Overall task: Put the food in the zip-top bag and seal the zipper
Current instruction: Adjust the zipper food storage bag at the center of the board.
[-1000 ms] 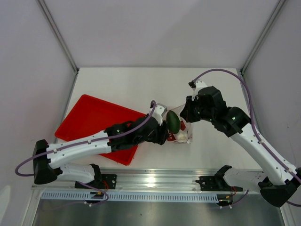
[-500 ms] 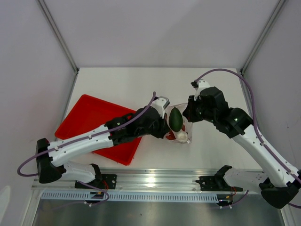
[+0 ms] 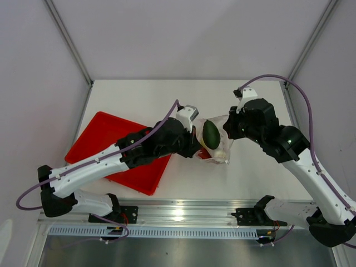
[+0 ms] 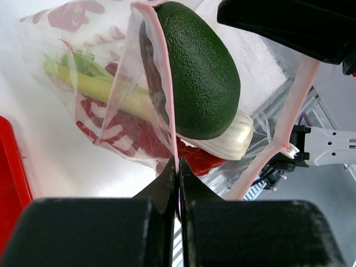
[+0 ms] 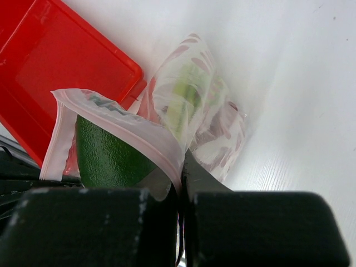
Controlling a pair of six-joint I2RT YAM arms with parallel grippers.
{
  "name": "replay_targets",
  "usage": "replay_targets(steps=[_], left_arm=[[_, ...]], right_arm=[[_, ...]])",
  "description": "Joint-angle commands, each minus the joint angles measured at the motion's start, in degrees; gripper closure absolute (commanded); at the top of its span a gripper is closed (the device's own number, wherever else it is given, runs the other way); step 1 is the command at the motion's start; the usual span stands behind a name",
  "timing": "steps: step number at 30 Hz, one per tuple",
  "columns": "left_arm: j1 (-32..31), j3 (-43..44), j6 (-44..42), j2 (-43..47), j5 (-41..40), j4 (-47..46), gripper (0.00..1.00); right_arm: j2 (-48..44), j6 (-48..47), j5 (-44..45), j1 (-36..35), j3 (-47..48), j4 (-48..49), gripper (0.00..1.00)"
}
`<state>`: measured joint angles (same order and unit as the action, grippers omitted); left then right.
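Zip-top bag (image 3: pixel 218 146) is now strung between the two grippers. That's the news! A second ago the left gripper (image 4: pixel 178 167) stood spread beside the mouth. Now its jaws are pressed together, pinching the near lip of the zipper (image 4: pixel 166 94), which runs straight up from the fingertips. The right gripper (image 5: pixel 182 162) has not let go: it is clamped on the opposite lip, the pink strip curling away to its left. Both arms have drifted a little farther from their bases, bag in tow.

Inside, just beyond the left fingertips, the lobster (image 4: pixel 125 133) and the leek stalk (image 4: pixel 105 89) lie deep in the plastic. The dark-green fruit (image 4: pixel 197 72) sits higher, between the two lips and right at the mouth. The red tray (image 3: pixel 105 139) lies behind the left gripper, under that arm.

With all three foods in the bag, loading looks done, and the two-sided grip reads as the set-up for sealing. The catch is that the fruit bulges at the opening, so the lips may not meet until it settles deeper.
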<state>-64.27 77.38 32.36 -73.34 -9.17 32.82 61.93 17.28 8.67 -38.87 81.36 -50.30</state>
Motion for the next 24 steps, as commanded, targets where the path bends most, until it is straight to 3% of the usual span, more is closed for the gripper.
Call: replay_targets(steps=[1, 6, 10, 15, 19, 24], left_arm=[[-0.2, 0.3, -0.7, 0.7, -1.3, 0.2, 0.99], [-0.2, 1.4, -0.3, -2.1, -1.8, 2.6, 0.99], [-0.4, 5.6, -1.0, -1.2, -3.0, 3.7, 1.0], [-1.8, 2.3, -1.5, 7.1, -3.7, -5.5, 1.0], [-1.4, -3.4, 2.8, 8.0, -10.1, -5.2, 0.99], [0.4, -3.6, 5.4, 3.1, -8.8, -0.7, 1.0]], right_arm=[[-0.5, -1.2, 1.6, 0.3, 0.4, 2.8, 1.0], [1.2, -1.5, 1.6, 0.3, -0.9, 3.4, 1.0], [1.7, -3.3, 2.8, 0.2, 3.4, 1.4, 1.0], [-0.1, -3.3, 1.2, 0.1, 7.1, 0.9, 1.0], [-2.2, -1.6, -5.8, 0.2, -0.6, 6.2, 1.0], [2.5, 0.2, -3.1, 0.2, -10.4, 9.2, 1.0]])
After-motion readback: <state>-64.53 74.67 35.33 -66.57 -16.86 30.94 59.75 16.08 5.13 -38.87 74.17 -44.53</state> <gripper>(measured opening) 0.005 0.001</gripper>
